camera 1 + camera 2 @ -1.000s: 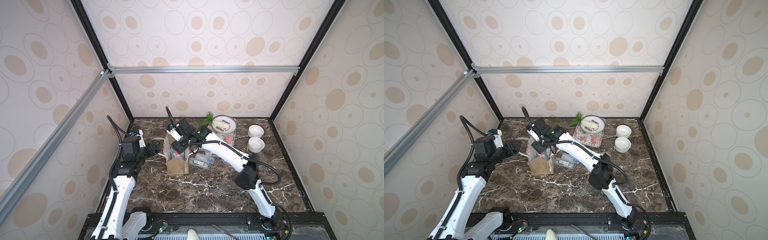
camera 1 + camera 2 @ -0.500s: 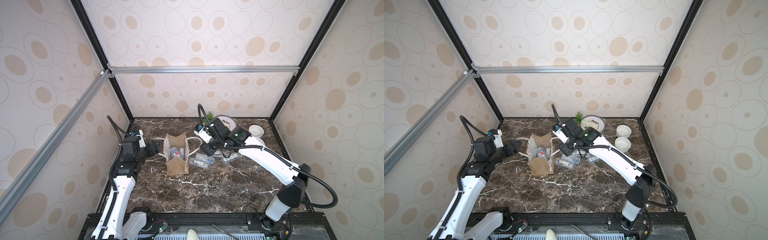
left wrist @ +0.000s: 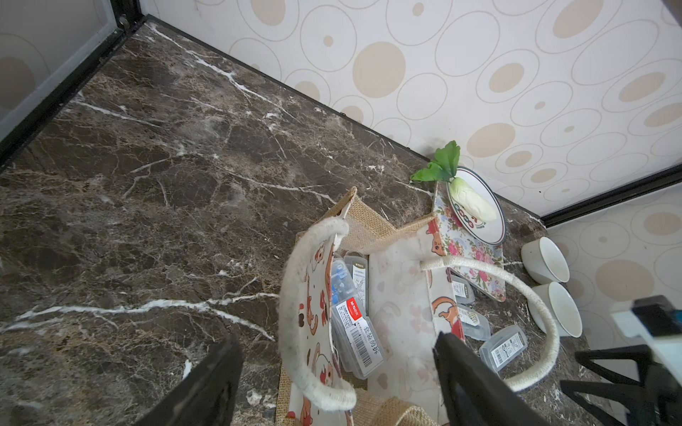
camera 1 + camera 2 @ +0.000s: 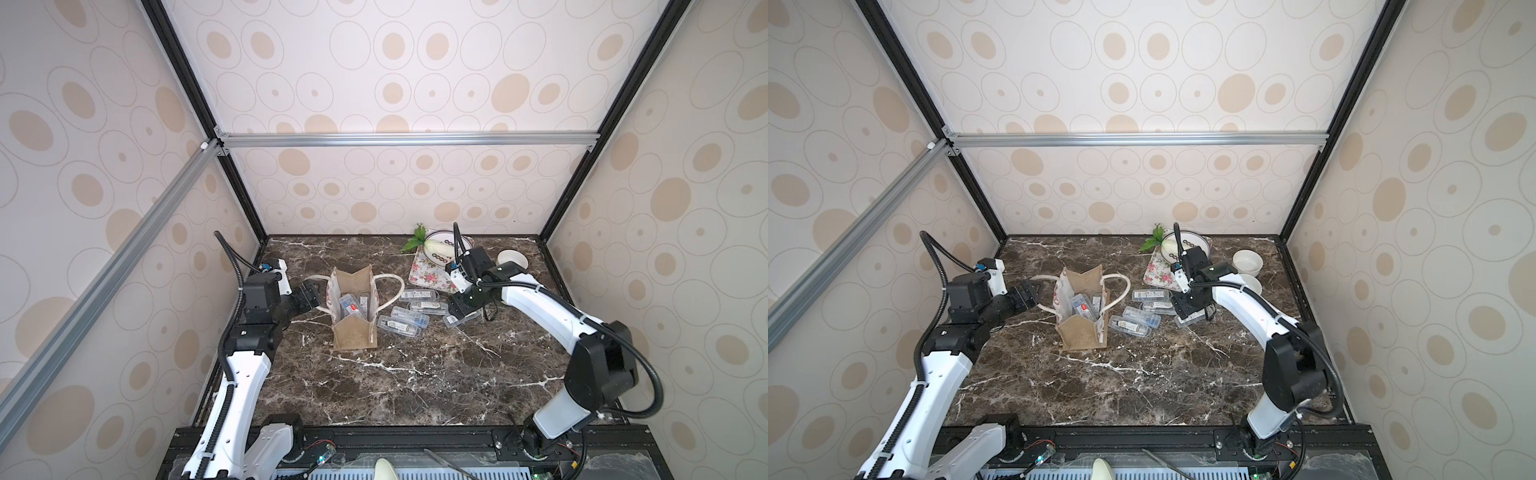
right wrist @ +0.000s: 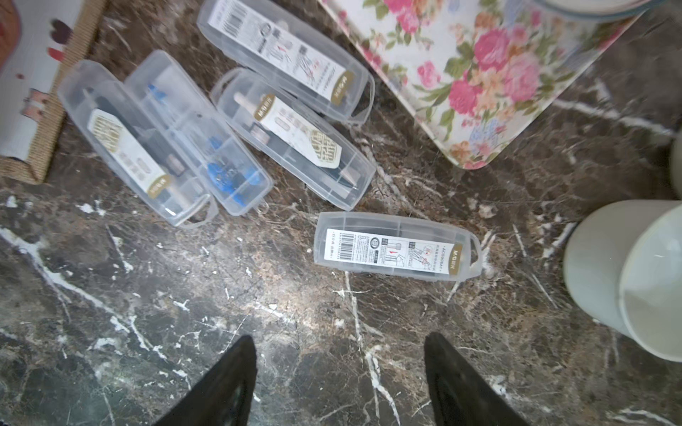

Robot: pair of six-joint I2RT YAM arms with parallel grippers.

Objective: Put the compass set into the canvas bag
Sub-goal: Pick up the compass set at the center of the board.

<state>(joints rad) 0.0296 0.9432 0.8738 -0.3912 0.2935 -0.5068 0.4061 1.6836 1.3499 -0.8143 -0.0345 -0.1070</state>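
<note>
The canvas bag (image 4: pixel 353 336) (image 4: pixel 1084 336) stands open left of the table's middle, and clear compass set cases (image 4: pixel 351 305) (image 3: pixel 356 332) stick up inside it. Several more compass set cases (image 4: pixel 415 318) (image 5: pixel 291 136) lie on the marble to its right. One case (image 5: pixel 396 247) (image 4: pixel 459 319) lies apart from them. My right gripper (image 4: pixel 459 309) (image 5: pixel 339 343) hovers just above that case, open and empty. On the bag's left, my left gripper (image 4: pixel 309 293) (image 3: pixel 336 337) is open, and the white rope handle (image 3: pixel 295 295) hangs loose between its fingers.
A floral mat (image 4: pixel 428 270) (image 5: pixel 479 73) lies behind the loose cases. It carries a plate (image 4: pixel 440 247) with a toy vegetable. Two white bowls (image 4: pixel 1248 262) (image 4: pixel 1252 284) stand at the back right, close to my right arm. The enclosure walls ring the table.
My right arm has swung from over the bag's mouth to the right, above the loose cases, and its jaws have spread wider. The left arm has stayed put.
</note>
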